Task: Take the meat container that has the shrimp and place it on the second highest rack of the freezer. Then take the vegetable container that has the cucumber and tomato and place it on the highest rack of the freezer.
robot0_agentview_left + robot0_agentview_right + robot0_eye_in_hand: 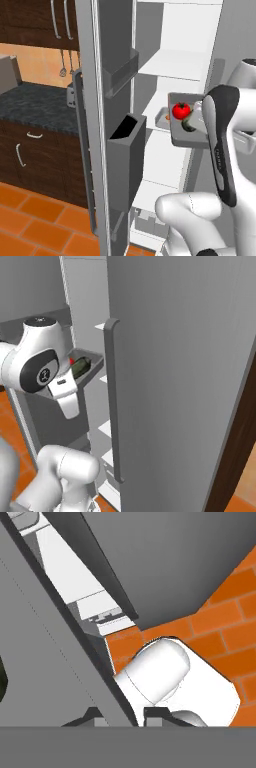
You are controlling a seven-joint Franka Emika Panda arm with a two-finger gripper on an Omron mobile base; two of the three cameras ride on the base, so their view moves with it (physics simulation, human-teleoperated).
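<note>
The vegetable container [187,138] [93,363] hangs in the air in front of the open freezer [175,65], held at one edge. The red tomato [180,110] [72,361] and the dark-green cucumber [190,124] [81,367] lie in it. In the hand view my gripper [122,717] is shut on the tray's grey wall [50,642], which runs up between the fingertips. Behind the held tray, the meat container [160,120] with the orange shrimp [167,117] rests on a white shelf inside, the shelf nearest the held tray's height.
The freezer's left door [87,100] stands open with dark bins [127,145] on its inside. The right door [175,381] with its bar handle [112,401] is close beside the tray. A dark counter [35,102] and an orange tiled floor [30,220] lie to the left.
</note>
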